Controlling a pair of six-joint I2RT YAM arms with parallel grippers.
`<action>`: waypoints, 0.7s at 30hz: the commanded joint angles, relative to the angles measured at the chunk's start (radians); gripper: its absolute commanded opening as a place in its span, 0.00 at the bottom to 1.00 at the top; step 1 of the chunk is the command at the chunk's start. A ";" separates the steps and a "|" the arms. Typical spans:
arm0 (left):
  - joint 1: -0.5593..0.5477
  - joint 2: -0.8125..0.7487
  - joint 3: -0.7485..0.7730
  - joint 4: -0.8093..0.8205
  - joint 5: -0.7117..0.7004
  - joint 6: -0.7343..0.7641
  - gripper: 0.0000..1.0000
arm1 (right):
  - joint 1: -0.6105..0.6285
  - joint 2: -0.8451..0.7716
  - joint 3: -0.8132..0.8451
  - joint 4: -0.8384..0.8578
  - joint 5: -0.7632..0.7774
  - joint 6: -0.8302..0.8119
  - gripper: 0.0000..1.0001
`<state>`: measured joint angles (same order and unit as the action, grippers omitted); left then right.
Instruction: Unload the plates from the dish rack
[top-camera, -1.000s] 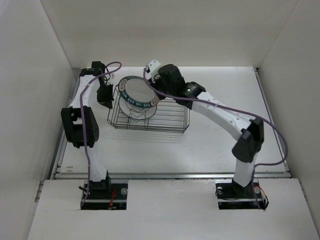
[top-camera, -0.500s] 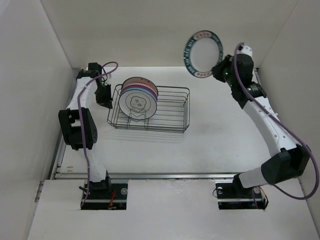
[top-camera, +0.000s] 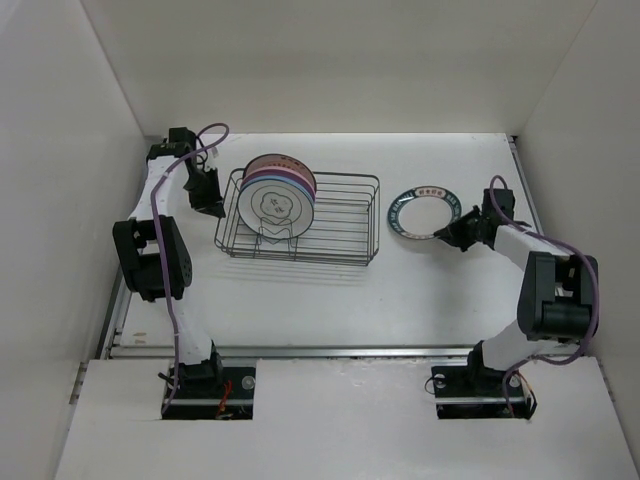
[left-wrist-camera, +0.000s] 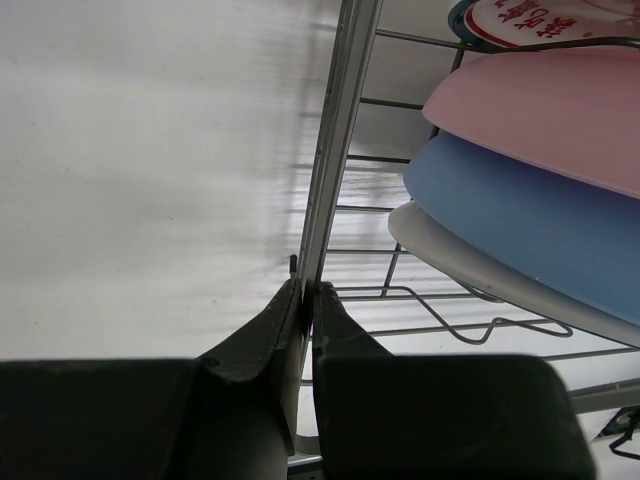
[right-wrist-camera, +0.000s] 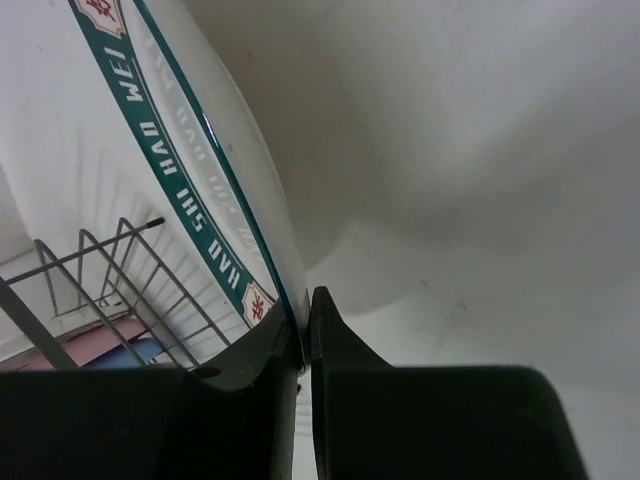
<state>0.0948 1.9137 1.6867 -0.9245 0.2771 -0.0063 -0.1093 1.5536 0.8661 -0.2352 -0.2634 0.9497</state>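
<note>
teal plate (top-camera: 423, 213) out of the rack (top-camera: 345, 240), down on the table (top-camera: 300, 300) to the rack's right, well apart from the wire. looks flat or close to flat from above; cannot tell whether fully set down. pinched at its near right edge by the right gripper (top-camera: 462, 232), jaws closed on the rim. same grip in the right wrist view: right gripper (right-wrist-camera: 303, 325) tight on the edge of the teal plate (right-wrist-camera: 150, 150), just under the teal band with white lettering, rack (right-wrist-camera: 100, 265) prongs beyond at lower left.

left in the rack: plates (top-camera: 278, 195) on edge at the left end, packed close together, a white face with thin dark rim to the front. rest of the rack bare wire.

left gripper (top-camera: 212, 203) at the rack's left side, jaws closed on the rim wire. in the left wrist view, left gripper (left-wrist-camera: 308, 290) clamped on that rail of the rack (left-wrist-camera: 335, 150). inside, to the right of the rail, pink plate (left-wrist-camera: 540, 110), blue plate (left-wrist-camera: 530, 215) and white plate (left-wrist-camera: 450, 255) seen edge-on, overlapping one another, apart from the fingers.
</note>
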 joint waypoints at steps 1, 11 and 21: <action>0.037 -0.005 -0.041 -0.091 -0.041 -0.041 0.00 | -0.033 0.037 -0.007 0.215 -0.154 0.034 0.00; 0.037 -0.005 -0.041 -0.091 0.002 -0.014 0.00 | -0.056 0.151 0.059 -0.025 -0.036 -0.146 0.40; 0.037 0.004 -0.041 -0.100 0.039 -0.004 0.09 | 0.022 -0.062 0.171 -0.185 0.208 -0.256 0.67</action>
<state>0.1116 1.9137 1.6810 -0.9230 0.3233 0.0059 -0.1463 1.5993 0.9371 -0.3496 -0.1905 0.7612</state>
